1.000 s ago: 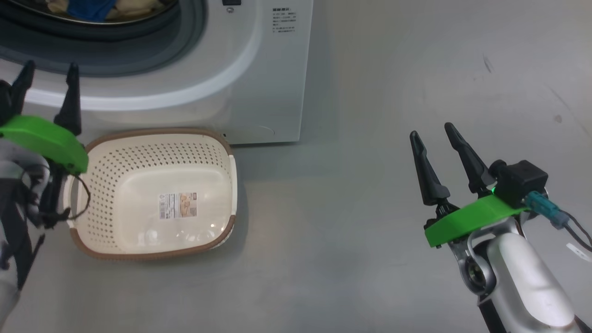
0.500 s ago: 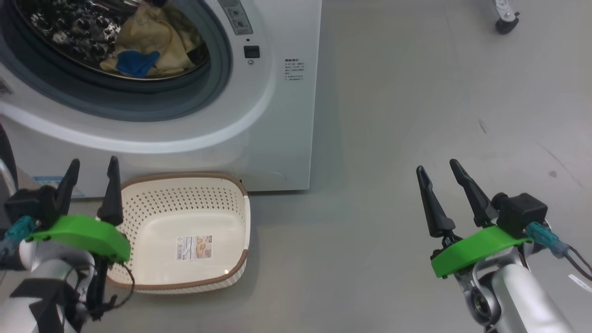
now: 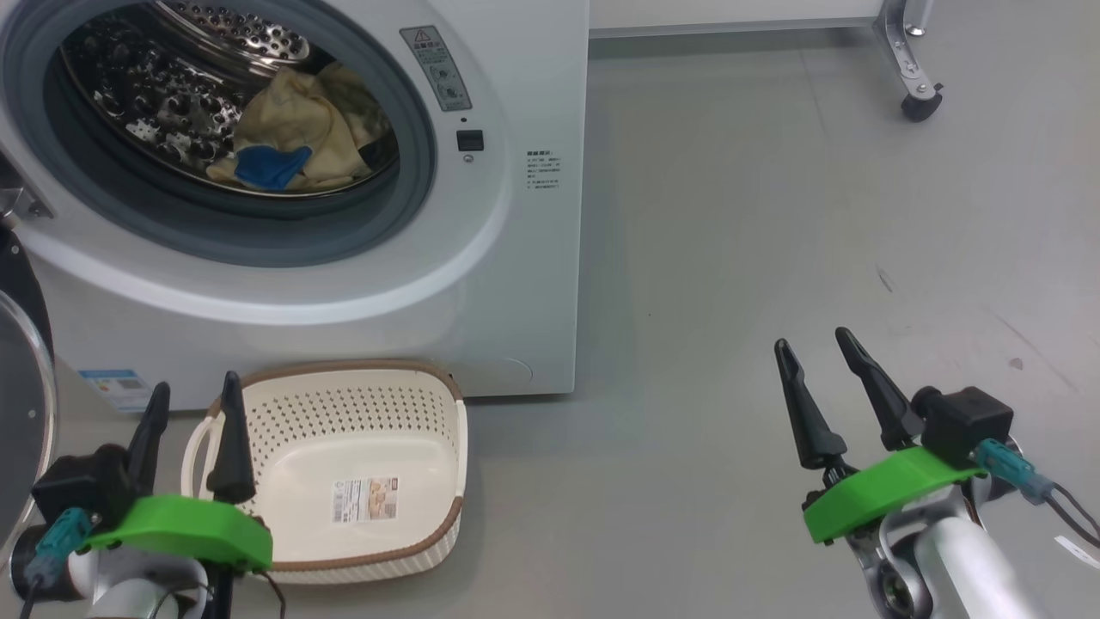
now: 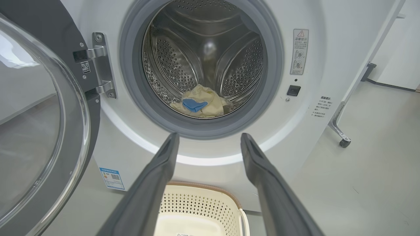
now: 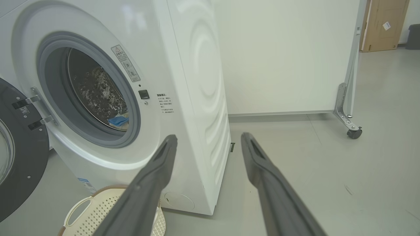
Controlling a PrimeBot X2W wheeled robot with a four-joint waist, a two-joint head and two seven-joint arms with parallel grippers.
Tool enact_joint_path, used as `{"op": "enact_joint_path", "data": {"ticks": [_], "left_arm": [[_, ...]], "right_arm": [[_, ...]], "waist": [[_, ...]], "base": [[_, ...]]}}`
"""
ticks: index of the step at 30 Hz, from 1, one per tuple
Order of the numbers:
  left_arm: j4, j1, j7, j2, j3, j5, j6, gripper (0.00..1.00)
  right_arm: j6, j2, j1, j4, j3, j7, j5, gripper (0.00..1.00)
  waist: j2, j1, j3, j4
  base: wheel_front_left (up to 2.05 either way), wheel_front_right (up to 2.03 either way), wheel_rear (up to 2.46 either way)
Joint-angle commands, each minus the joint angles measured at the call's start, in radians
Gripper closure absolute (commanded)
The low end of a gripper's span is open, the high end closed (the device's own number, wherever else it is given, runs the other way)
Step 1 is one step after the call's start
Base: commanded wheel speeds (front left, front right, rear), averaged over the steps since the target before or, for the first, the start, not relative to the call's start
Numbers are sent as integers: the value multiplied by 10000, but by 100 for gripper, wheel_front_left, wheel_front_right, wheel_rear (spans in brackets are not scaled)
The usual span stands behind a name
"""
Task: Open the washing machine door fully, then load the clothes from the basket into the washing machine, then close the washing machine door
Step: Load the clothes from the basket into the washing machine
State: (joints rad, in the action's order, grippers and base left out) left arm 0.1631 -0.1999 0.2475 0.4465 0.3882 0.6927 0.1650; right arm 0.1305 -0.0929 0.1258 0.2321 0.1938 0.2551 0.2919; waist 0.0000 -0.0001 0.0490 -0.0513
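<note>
Left end effector (image 3: 196, 382): spread
Right end effector (image 3: 811, 338): spread
Cream-yellow fabric clothes (image 3: 296, 129): in steel drum (image 3: 155, 86)
Cream plastic basket (image 3: 344, 413): on floor (image 3: 730, 215)

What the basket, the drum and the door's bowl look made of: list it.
The basket: likely moulded plastic, cream, faint sheen; regular holes, brown rim.
The drum: polished steel by its look; mirror glints, perforations.
The door bowl: clear, glossy, glass or clear plastic; see-through with reflections.
</note>
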Motion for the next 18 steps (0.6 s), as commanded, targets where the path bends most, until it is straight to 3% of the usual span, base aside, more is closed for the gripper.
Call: {"op": "enact_joint_path", "data": {"ticks": [1,12,18], "left_arm": [[-341,-324,142,216,-557,-167,38,0],[-572,623,143,-823,-1444,-1615,-281,0],[-489,846,143,-1395,-1837,-2028,-665,0]], "right_arm": [[2,-117,166,-343,124,67,44,0],[2,-40,-52,-391,25,67,56,0],[2,-20,-70,-405,-7,67,65,0]], "waist": [[0,1,-42,19],[0,1,-202,98],[0,1,-235,103]], "base": [[0,0,0],[0,0,0],[0,0,0]]}}
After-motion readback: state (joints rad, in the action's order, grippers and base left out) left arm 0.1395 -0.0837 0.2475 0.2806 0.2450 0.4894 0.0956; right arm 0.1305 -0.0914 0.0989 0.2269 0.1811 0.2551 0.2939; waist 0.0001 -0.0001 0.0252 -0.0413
